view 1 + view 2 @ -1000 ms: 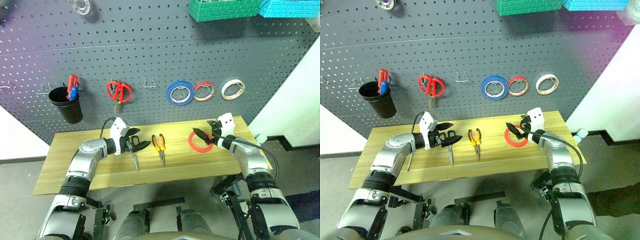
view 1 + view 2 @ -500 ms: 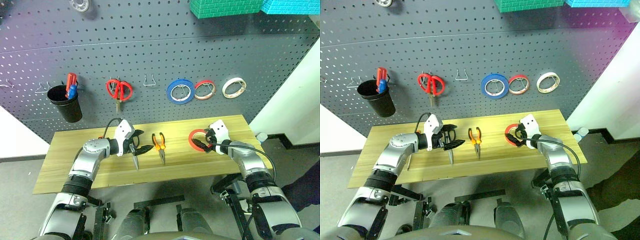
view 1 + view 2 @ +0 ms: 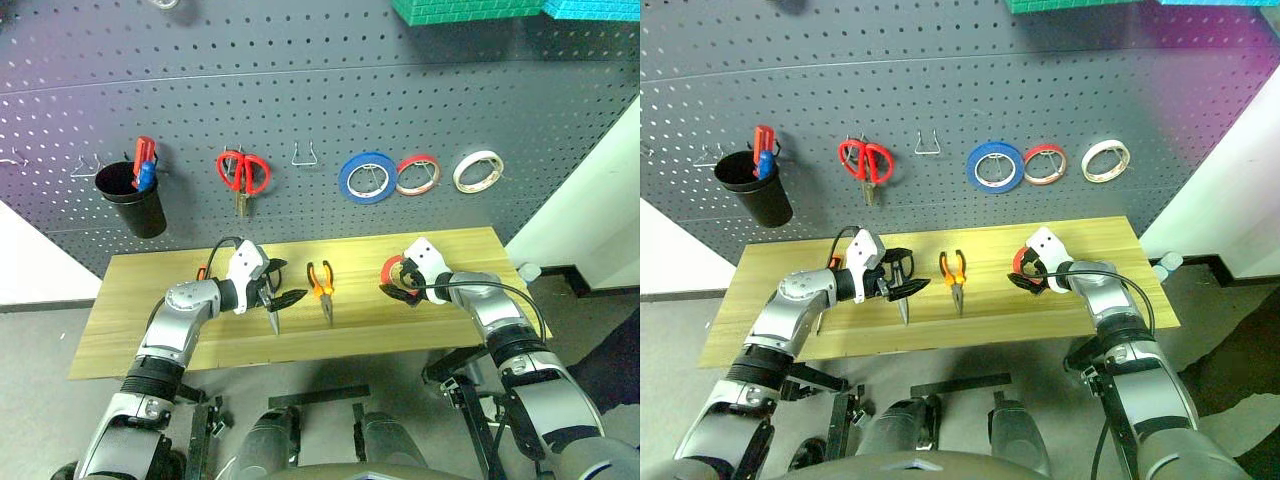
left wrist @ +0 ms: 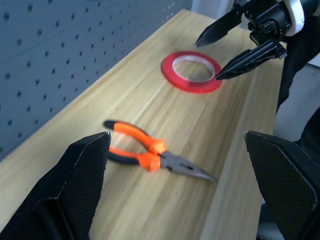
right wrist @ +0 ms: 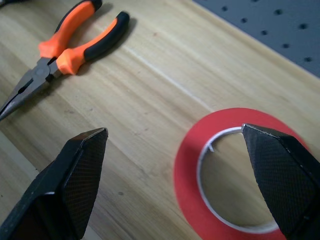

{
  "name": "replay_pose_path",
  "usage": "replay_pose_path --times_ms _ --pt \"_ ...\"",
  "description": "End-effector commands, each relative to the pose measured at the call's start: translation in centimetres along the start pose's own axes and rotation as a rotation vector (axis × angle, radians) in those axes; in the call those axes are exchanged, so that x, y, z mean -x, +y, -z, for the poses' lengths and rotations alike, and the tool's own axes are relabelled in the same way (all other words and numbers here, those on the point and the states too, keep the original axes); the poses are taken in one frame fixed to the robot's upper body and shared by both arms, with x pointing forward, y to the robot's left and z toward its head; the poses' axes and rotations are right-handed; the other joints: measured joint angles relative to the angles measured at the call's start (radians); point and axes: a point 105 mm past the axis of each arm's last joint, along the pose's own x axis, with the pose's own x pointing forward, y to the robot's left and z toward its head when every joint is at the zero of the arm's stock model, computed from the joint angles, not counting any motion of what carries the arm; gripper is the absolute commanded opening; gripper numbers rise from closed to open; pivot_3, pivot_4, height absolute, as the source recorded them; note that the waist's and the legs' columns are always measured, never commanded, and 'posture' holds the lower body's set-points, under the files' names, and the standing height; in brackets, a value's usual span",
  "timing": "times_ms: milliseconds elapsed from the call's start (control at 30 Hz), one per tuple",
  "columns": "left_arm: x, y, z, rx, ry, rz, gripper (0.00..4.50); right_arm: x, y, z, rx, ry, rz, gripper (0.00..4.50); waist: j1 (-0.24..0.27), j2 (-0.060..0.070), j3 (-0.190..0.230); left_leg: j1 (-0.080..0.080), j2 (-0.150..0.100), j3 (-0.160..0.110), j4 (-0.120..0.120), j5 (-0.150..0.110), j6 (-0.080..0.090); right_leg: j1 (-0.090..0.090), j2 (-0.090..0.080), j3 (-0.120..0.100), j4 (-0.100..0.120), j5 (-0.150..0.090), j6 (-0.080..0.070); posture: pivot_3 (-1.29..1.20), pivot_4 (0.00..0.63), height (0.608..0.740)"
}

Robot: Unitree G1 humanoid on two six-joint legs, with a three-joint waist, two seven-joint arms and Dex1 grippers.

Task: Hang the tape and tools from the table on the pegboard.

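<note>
The orange-red tape [image 3: 386, 268] lies flat on the right part of the table [image 3: 130, 320]. My right gripper [image 3: 393, 279] hangs open just over the tape's near rim, one finger on each side of the band [image 5: 187, 175]. Pliers [image 3: 321, 285] with orange and black handles lie mid-table. My left gripper [image 3: 285, 282] stands open, low over the dark-handled scissors [image 3: 272, 320], whose blades point toward the front edge. An orange screwdriver handle [image 3: 203, 271] peeks out behind my left forearm. The pegboard [image 3: 300, 90] rises behind the table.
On the pegboard hang red-handled scissors [image 3: 242, 175], a blue ring [image 3: 365, 178], a red-and-white ring [image 3: 416, 173], a white ring [image 3: 477, 170] and a black cup [image 3: 140, 205]. A bare wire hook [image 3: 305, 155] sits between the scissors and the blue ring; further hooks [image 3: 90, 165] are at far left.
My right gripper has dropped and rolled, coming down over the tape's near rim. The left gripper has kept its place above the scissors. The head view has tilted slightly downward.
</note>
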Motion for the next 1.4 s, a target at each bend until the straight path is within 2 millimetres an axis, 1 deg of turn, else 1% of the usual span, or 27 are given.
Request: replay_pose_path --times_ms 33,100,200,333,467,567,767,867,1000,1233,1400 --pt "0.5 0.3 -1.5 -0.024 -0.049 -0.021 4.49 0.4 -0.4 -0.4 0.026 -0.006 0.008 4.50 0.002 0.000 0.004 -0.002 0.000 0.000 0.000 0.000 0.000 -0.001 0.000 0.000 0.000 0.000 0.000 -0.06 0.184 0.740" --pt "0.6 0.2 -1.5 -0.020 -0.053 -0.024 4.49 0.5 -0.4 0.1 0.025 0.003 0.010 4.50 0.002 -0.001 0.012 -0.008 0.000 0.000 0.002 0.000 0.000 -0.007 0.000 0.000 0.000 0.000 0.000 -0.06 0.198 0.740" --pt "0.7 -0.1 -1.5 -0.010 -0.056 -0.025 4.49 0.6 -0.6 0.8 0.023 0.022 0.015 4.50 0.000 0.000 0.023 -0.013 0.000 0.000 0.002 0.000 0.000 -0.008 0.000 0.000 0.000 0.000 0.000 -0.06 0.209 0.740" --pt "0.7 -0.3 -1.5 -0.011 -0.058 -0.029 4.49 0.7 -0.9 1.8 0.024 0.065 0.030 4.50 -0.001 0.000 0.038 -0.014 0.000 0.000 0.002 0.000 0.000 -0.008 0.000 -0.001 0.000 0.000 0.000 -0.06 0.216 0.740" --pt "0.9 -0.2 -1.6 -0.020 -0.063 -0.038 4.49 0.5 -0.8 2.2 0.018 0.074 0.033 4.50 -0.001 0.000 0.045 -0.014 0.000 0.000 0.002 0.000 0.000 -0.008 0.000 -0.001 0.000 0.000 0.000 -0.06 0.217 0.740" --pt "1.0 0.1 -2.5 -0.026 -0.084 -0.045 4.49 0.5 -0.9 2.5 0.010 0.087 0.038 4.50 -0.001 0.000 0.047 -0.014 0.000 0.000 0.002 0.000 0.000 -0.008 0.000 -0.001 0.000 0.000 0.000 -0.06 0.217 0.740" --pt "1.0 -0.6 -3.6 -0.030 -0.109 -0.006 4.49 0.2 -1.3 2.3 0.001 0.083 0.057 4.50 -0.002 -0.001 0.054 -0.014 0.000 0.000 0.002 0.000 0.000 -0.008 0.000 -0.001 0.000 0.000 0.000 -0.06 0.222 0.740" --pt "1.0 -0.7 -3.7 -0.031 -0.106 -0.004 4.49 -0.1 -1.3 2.3 0.006 0.089 0.060 4.50 -0.002 -0.001 0.056 -0.014 0.000 0.000 0.002 0.000 0.000 -0.008 0.000 -0.001 0.000 0.000 0.000 -0.05 0.223 0.740" --pt "1.1 -1.4 -3.4 -0.010 -0.089 0.038 4.49 -0.4 -1.3 2.1 0.004 0.085 0.061 4.50 -0.002 -0.002 0.058 -0.014 0.000 0.000 0.002 0.000 0.000 -0.008 0.000 -0.001 0.000 0.000 0.000 -0.05 0.225 0.740" --pt "1.5 -2.0 -3.2 -0.035 -0.068 0.068 4.49 -0.6 -1.3 1.8 0.011 0.083 0.056 4.50 -0.002 -0.002 0.060 -0.014 0.000 0.000 0.002 0.000 0.000 -0.008 0.000 -0.001 0.000 0.000 0.000 -0.04 0.225 0.740" --pt "1.5 -1.8 -3.4 -0.058 -0.066 0.069 4.49 -0.7 -1.4 1.9 0.012 0.086 0.055 4.50 -0.002 -0.002 0.062 -0.014 0.000 0.000 0.002 0.000 0.000 -0.008 0.000 -0.001 0.000 0.000 0.000 -0.05 0.226 0.740"
